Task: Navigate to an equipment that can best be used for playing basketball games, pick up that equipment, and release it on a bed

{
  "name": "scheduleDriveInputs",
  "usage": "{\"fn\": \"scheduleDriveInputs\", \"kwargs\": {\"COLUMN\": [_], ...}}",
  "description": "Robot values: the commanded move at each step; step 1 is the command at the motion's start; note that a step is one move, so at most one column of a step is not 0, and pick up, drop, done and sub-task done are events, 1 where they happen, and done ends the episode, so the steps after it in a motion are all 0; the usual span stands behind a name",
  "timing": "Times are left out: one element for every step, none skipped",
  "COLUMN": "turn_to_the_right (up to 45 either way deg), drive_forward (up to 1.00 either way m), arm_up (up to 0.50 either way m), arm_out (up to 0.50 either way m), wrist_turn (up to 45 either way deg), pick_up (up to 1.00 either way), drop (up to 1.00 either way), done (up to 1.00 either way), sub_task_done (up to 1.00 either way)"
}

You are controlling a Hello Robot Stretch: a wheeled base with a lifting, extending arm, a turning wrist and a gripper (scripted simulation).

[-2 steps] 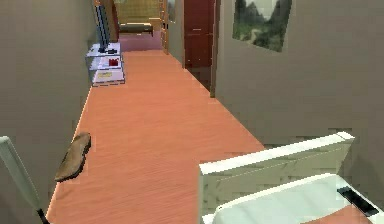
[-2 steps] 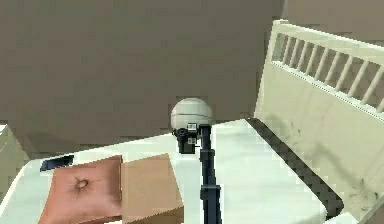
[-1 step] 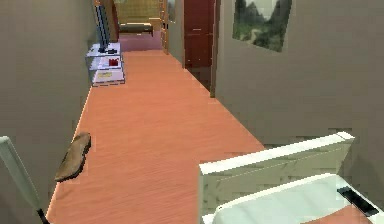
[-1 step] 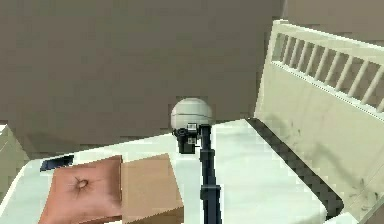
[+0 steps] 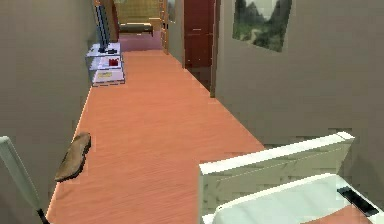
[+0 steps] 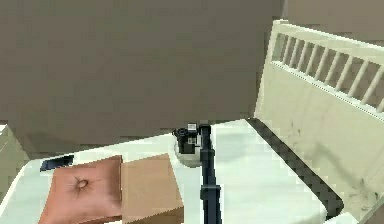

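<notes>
**A:** Basketball first. Where is it?

**B:** I can't place the basketball for sure. There's a small pale-grey lump (image 6: 184,150) right at the gripper (image 6: 188,133), dead centre of the arm side view. Whether that's the ball, I can't tell.

**A:** And the grip itself?

**B:** The fingers give nothing away, and with that lump and the mattress (image 6: 255,170) behind them I can't tell whether the gripper holds anything.

**A:** What's around it?

**B:** The arm (image 6: 208,190) runs up from 6 o'clock, out over the bed (image 6: 320,85). The white slatted headboard is at 2 o'clock. A plain brown cardboard box sits at 7 o'clock, a tufted cushion (image 6: 88,190) touches it at 8, and a dark phone (image 6: 57,162) lies at 9.

**A:** And looking ahead?

**B:** The bed's white frame (image 5: 275,165) is at 5 o'clock. A wood-floored hallway (image 5: 160,110) runs to 12, with a brown oblong thing (image 5: 72,158) on the floor at 8 and a painting (image 5: 262,22) at 2.

**A:** Which step are we on?

**B:** I'd call it the last one, the release. The robot is parked at the bed with its arm out over the bedding.

**A:** What does the next move need?

**B:** The drop should go on flat mattress, clear of the box and cushion and away from the edge, because a ball rolls.
</notes>
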Motion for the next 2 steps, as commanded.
{"fn": "scheduleDriveInputs", "kwargs": {"turn_to_the_right": [0.0,0.0], "drive_forward": [0.00,0.00], "arm_up": [0.10,0.00], "arm_out": [0.00,-0.08], "wrist_turn": [0.0,0.0], "pick_up": [0.00,0.00], "drop": [0.00,0.00], "done": [0.00,0.00], "sub_task_done": [0.00,0.00]}}
